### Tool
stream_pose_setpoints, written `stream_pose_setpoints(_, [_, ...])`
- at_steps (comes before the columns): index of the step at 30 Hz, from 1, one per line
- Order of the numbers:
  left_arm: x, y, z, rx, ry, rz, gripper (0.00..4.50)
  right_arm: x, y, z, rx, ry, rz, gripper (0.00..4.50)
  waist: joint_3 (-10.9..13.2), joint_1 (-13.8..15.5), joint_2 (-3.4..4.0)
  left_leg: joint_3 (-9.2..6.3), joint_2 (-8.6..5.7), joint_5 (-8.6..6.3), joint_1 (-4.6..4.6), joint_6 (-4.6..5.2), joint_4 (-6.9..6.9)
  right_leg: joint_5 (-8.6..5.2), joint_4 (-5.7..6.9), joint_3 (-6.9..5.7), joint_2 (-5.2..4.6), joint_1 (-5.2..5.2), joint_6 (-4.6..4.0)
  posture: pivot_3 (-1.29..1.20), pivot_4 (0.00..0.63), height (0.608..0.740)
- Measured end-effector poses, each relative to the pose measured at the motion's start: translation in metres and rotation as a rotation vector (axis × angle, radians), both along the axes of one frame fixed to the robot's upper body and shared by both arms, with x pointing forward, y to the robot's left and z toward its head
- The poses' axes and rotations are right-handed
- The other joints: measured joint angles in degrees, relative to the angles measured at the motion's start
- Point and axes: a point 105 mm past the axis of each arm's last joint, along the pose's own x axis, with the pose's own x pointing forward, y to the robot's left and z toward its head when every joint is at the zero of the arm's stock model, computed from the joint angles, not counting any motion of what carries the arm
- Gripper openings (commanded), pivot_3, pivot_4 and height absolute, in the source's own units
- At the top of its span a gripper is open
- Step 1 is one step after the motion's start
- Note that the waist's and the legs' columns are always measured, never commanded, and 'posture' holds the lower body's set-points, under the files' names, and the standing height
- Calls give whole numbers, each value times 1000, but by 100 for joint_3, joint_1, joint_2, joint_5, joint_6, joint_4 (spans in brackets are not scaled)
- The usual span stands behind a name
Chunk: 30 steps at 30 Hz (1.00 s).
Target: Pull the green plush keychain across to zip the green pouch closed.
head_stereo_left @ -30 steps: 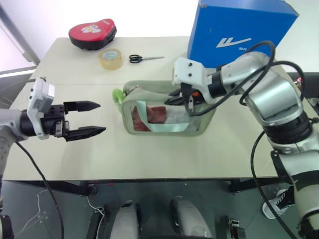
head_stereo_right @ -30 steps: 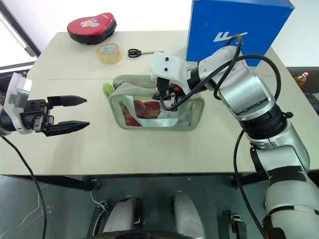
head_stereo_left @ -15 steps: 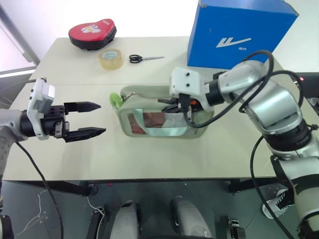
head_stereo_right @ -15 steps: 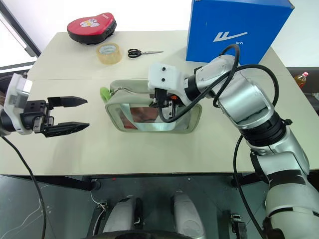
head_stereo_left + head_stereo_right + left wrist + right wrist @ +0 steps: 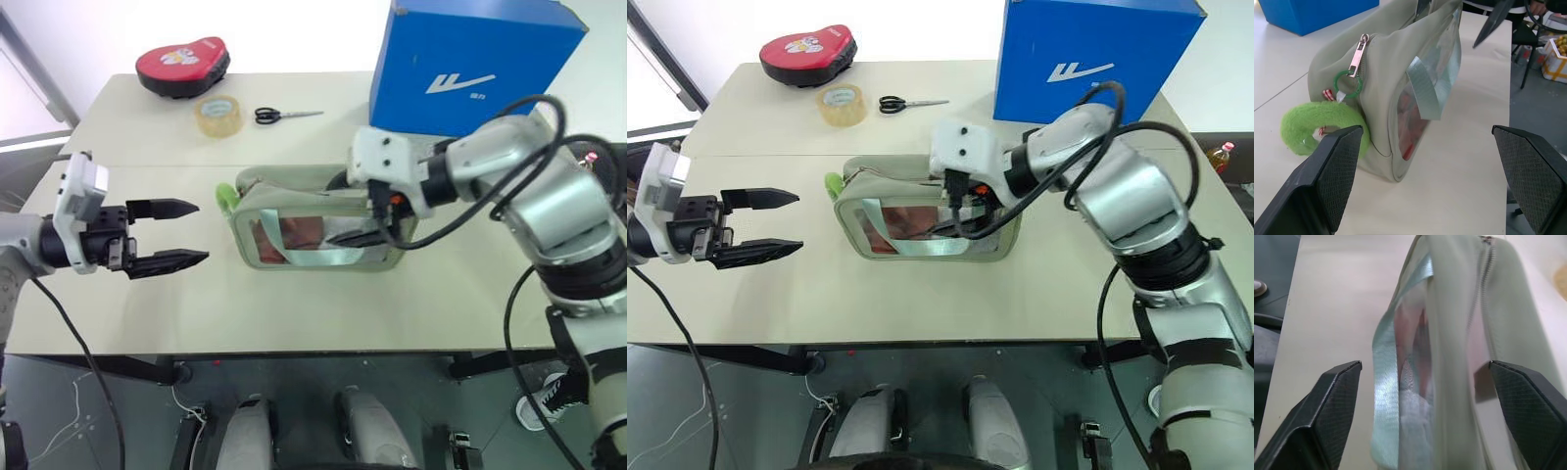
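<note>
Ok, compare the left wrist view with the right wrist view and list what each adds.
Left wrist view alone: the green plush keychain lying on the table, hooked by a small green ring to the zipper pull at the pouch's end, and a corner of the blue box.
Right wrist view alone: the zipper track running along the pouch's top.
Both: the green pouch, its mint strap, reddish contents, and wide-open fingers.
</note>
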Motion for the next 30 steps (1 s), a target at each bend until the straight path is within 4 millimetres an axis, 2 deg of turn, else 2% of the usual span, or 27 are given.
stream_pose_setpoints(4, [-1, -5, -5, -7, 13, -12, 4500, -6, -5, 11, 38, 0, 26, 4446, 0, -9, 0, -1, 0, 0, 0, 0, 0, 0, 0, 0, 1, 1, 0, 0, 150, 737])
stream_pose_setpoints(10, [0, -6, -10, -1, 24, 5, 4500, -12, -6, 16, 66, -5, 63, 4446, 0, -6, 0, -1, 1, 0, 0, 0, 0, 0, 0, 0, 1, 0, 0, 0, 150, 737])
stream_pose_setpoints(16, [7, 4, -14, -9, 42, 62, 4500, -12, -14, 4, 65, 2, 78, 4446, 0, 7, 0, 0, -1, 0, 0, 0, 1, 0, 0, 0, 0, 2, 0, 0, 150, 737])
stream_pose_setpoints(27, [13, 6, -9, -3, 25, 70, 4500, -1, -55, -11, 56, -7, -48, 4446, 0, -1, -1, 0, 0, 0, 0, 0, 1, 0, -1, 0, 3, 3, 0, 0, 150, 737])
stream_pose_setpoints(30, [16, 6, -6, -3, 15, 71, 4500, 2, -60, -19, 56, 17, -72, 3642, 0, 3, -1, 3, -1, 0, 0, 0, 3, 0, -1, 0, 4, 4, 0, 0, 150, 737])
